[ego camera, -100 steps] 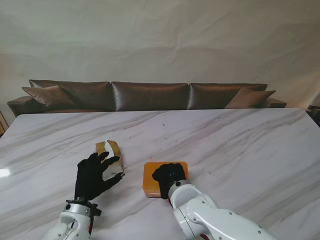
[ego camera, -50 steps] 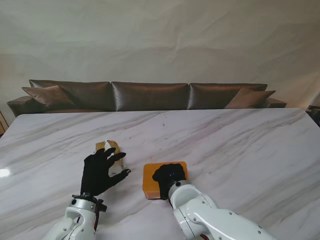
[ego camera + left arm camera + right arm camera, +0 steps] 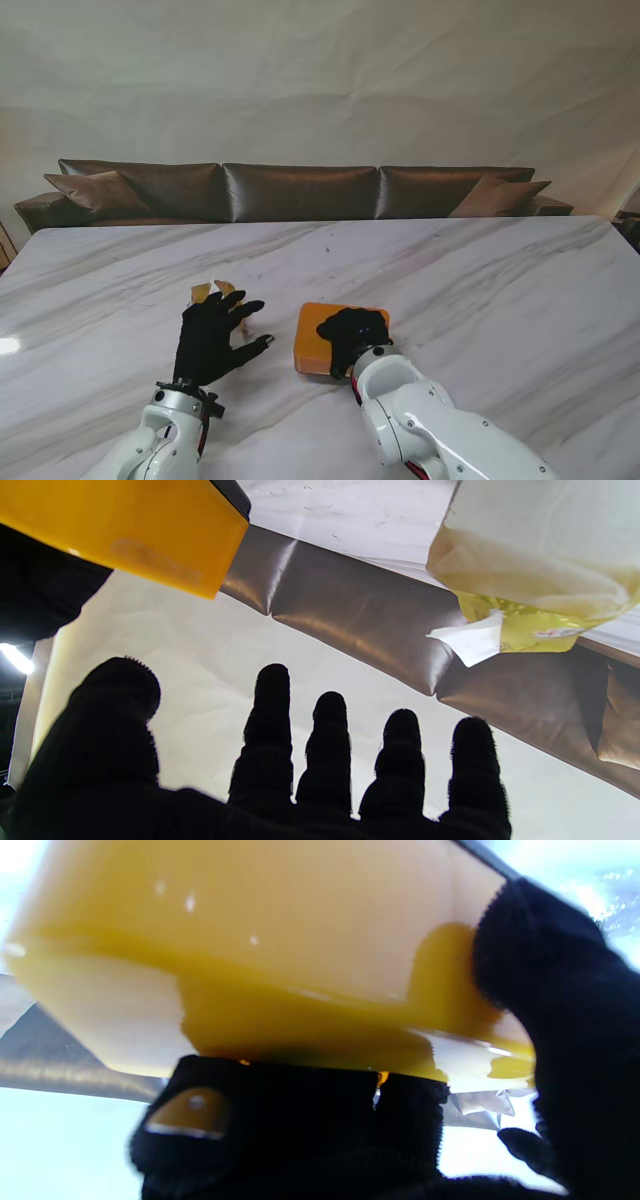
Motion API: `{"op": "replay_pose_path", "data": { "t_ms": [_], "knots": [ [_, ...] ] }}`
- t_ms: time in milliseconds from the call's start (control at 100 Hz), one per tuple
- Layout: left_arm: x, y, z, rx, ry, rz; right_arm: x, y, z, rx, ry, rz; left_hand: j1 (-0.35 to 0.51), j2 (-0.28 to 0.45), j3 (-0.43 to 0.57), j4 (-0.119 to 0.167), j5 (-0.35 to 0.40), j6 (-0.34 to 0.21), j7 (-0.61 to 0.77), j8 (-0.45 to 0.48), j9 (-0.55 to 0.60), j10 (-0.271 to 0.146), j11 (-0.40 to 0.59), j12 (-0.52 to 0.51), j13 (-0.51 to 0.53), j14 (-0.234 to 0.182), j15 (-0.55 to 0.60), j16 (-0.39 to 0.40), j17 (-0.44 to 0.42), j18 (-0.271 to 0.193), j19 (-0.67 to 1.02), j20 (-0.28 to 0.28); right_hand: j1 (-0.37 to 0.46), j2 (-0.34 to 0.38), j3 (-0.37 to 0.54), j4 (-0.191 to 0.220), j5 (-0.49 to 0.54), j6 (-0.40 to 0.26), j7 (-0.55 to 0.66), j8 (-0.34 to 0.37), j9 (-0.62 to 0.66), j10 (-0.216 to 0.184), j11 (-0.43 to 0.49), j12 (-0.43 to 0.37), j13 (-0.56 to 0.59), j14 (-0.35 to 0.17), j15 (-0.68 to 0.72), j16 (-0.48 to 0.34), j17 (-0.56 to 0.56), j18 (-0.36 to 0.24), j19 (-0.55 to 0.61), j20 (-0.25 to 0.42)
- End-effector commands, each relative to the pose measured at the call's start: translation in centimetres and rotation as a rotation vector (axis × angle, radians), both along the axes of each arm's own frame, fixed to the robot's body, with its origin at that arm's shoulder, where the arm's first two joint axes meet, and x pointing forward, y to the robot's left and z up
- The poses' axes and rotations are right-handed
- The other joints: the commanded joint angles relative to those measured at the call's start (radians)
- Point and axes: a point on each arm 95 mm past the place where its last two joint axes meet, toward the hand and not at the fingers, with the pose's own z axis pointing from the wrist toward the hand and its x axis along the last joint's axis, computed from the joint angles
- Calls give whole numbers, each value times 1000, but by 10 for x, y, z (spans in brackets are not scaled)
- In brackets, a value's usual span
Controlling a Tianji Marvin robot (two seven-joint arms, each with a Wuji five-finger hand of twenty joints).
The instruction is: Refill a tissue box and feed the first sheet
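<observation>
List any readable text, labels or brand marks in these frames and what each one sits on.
None readable.
Orange tissue box: a faint smudged patch on its face, no legible letters.
Yellow tissue pack: small reddish print near its edge, too blurred to read.
Black-gloved left hand and right hand: no markings visible.

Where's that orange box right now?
In the stand view the orange box is held a little above the marble table, just right of centre and near me, gripped by the right hand; the tissue pack lies to its left.

orange box now slightly right and tilted under right hand; left hand farther forward over tissue pack
</observation>
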Motion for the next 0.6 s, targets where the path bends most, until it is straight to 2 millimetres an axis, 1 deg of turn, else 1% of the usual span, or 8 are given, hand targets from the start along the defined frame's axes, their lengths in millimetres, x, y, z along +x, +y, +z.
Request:
{"op": "replay_pose_path", "data": {
  "t_ms": [0,80,200,310,320,360,570,590],
  "knots": [
    [1,-5,0,3,13,-25,3,1,7,22,-10,-11,1,-38,-18,-12,-33,39,-16,4,2,16,5,9,18,-8,-8,12,-10,19,47,8,37,24,150,75,70,-88,35,18,65,-9,66,33,108,68,253,63,53,-232,151,-2],
    [4,-9,1,11,16,-39,8,0,11,55,-12,-24,-9,-51,-16,-9,-56,70,-27,-4,-20,22,1,8,4,-6,-13,11,-15,17,41,6,41,16,162,80,78,-78,42,26,74,-7,73,40,108,67,268,69,54,-231,159,0],
    [10,-14,2,10,34,-57,18,0,15,124,-20,-49,-24,-61,-7,-9,-98,132,-55,-27,-70,41,-3,4,-29,3,-21,9,-20,17,22,-4,45,-32,201,74,94,-57,53,43,91,-3,85,52,107,65,293,80,57,-226,178,8],
    [16,-19,2,15,69,-62,27,1,18,215,-8,-84,-35,-55,-5,-16,-140,188,-80,-46,-125,68,-15,-3,-59,9,-33,5,-21,16,-6,-18,59,-77,253,80,110,-27,71,71,104,7,102,66,107,70,315,92,58,-212,192,14],
    [17,-20,2,15,70,-62,27,1,18,224,-6,-88,-36,-55,-6,-16,-142,191,-82,-47,-131,88,-16,-4,-59,10,-33,4,-20,16,-7,-18,62,-79,254,81,111,-24,73,73,105,8,103,67,107,70,316,92,58,-211,193,14],
    [20,-22,2,14,68,-61,30,1,19,264,2,-102,-41,-55,-8,-18,-145,205,-86,-50,-138,108,-17,-4,-58,15,-32,4,-19,20,-8,-18,69,-86,256,93,117,-15,78,80,110,12,108,69,107,71,323,96,59,-208,198,16],
    [33,-32,5,-25,100,-54,35,3,21,438,24,-156,-71,-36,-22,-32,-171,258,-122,-72,-183,136,-36,-16,-82,24,-41,-3,-20,23,-4,-10,100,-124,256,168,147,29,94,113,140,32,126,76,105,81,361,114,62,-190,227,28],
    [34,-33,5,-30,104,-52,35,3,21,452,26,-160,-73,-33,-26,-40,-170,263,-133,-79,-182,139,-47,-23,-84,25,-40,-4,-20,23,-4,-8,102,-127,256,174,150,33,95,115,142,33,127,76,105,81,363,115,62,-188,229,30]
  ]
}}
